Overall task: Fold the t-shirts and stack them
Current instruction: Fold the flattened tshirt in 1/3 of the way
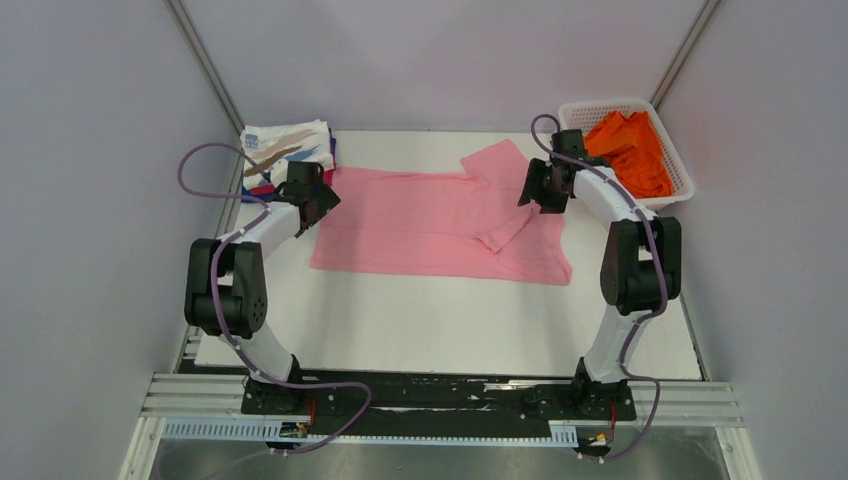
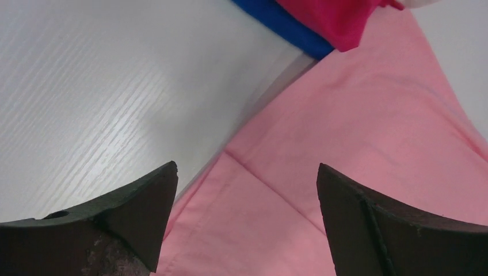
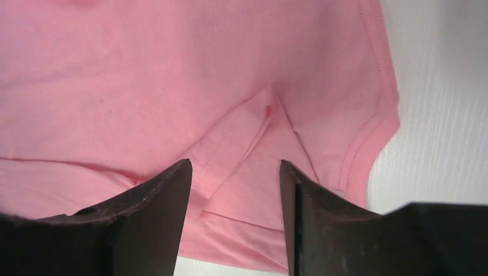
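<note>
- While both arms hang over the pink t-shirt [image 1: 430, 225], where does it lie?
- Flat on the white table [image 1: 430, 330], centre of the overhead view, long side running left to right. One sleeve sticks out toward the top of the frame. A fold of cloth lies across the body near the right end.
- Left gripper [image 1: 318, 200]?
- Over the tee's left edge. In the wrist view its fingers [image 2: 144, 198] stand wide apart, with bare table and pink cloth between them. Nothing gripped.
- Right gripper [image 1: 543, 188]?
- Over the upper right part of the tee, by the sleeve. Jaws apart, narrower than the left's. Creased pink cloth shows through the gap (stitched hem just right of it). Nothing pinched that I can see.
- Other shirts?
- Printed white tee [image 1: 285, 145] is folded on top of a stack at upper left, just beside the pink tee's corner. The left wrist view shows a blue tee [image 2: 282, 26] and a magenta tee [image 2: 336, 17] at the top of the frame, right at that corner. Orange tee [image 1: 632, 150] is crumpled in the white lattice basket [image 1: 600, 103], upper right.
</note>
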Controlling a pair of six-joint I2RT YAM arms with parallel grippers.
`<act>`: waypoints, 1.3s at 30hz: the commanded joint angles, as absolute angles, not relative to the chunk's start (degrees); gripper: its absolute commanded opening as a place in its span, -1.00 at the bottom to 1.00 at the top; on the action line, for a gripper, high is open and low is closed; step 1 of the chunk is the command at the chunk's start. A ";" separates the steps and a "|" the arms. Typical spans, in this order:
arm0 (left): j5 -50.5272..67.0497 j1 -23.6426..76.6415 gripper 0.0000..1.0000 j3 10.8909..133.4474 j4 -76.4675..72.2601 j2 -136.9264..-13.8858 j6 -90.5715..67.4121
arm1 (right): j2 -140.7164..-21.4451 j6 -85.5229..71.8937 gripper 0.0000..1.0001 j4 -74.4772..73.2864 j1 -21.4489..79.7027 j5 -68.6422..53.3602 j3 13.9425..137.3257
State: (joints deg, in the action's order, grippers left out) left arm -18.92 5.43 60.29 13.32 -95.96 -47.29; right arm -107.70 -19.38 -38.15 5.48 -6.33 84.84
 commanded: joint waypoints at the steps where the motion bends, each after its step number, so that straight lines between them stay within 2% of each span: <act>1: -17.93 4.86 0.98 67.42 17.43 -95.06 -41.93 | -104.76 -20.35 0.34 -35.29 5.27 -8.83 84.67; 3: -15.57 4.86 0.99 68.80 20.46 -94.12 -40.56 | -100.98 -21.96 0.68 -32.82 5.21 -10.32 79.01; 4: -13.01 4.91 1.00 68.18 20.73 -93.55 -40.19 | -98.99 -22.54 0.92 -31.50 5.24 -11.80 76.29; 5: -11.52 4.91 1.00 67.40 20.59 -92.36 -39.75 | -97.06 -23.36 0.99 -30.41 5.23 -13.32 73.50; 10: 3.84 6.09 1.00 57.99 14.24 -87.93 -40.36 | -93.44 -26.44 1.00 -23.05 5.65 -25.59 63.26; 12: 5.80 7.64 1.00 55.24 11.70 -86.88 -40.87 | -94.71 -27.38 1.00 -21.32 6.33 -27.27 62.51; 24: 6.04 9.60 1.00 49.14 10.12 -89.69 -41.69 | -104.38 -29.41 1.00 -17.55 10.47 -26.04 68.24; 39: 2.76 9.58 1.00 48.87 11.14 -88.51 -40.89 | -105.49 -31.32 1.00 -17.47 12.40 -19.35 68.01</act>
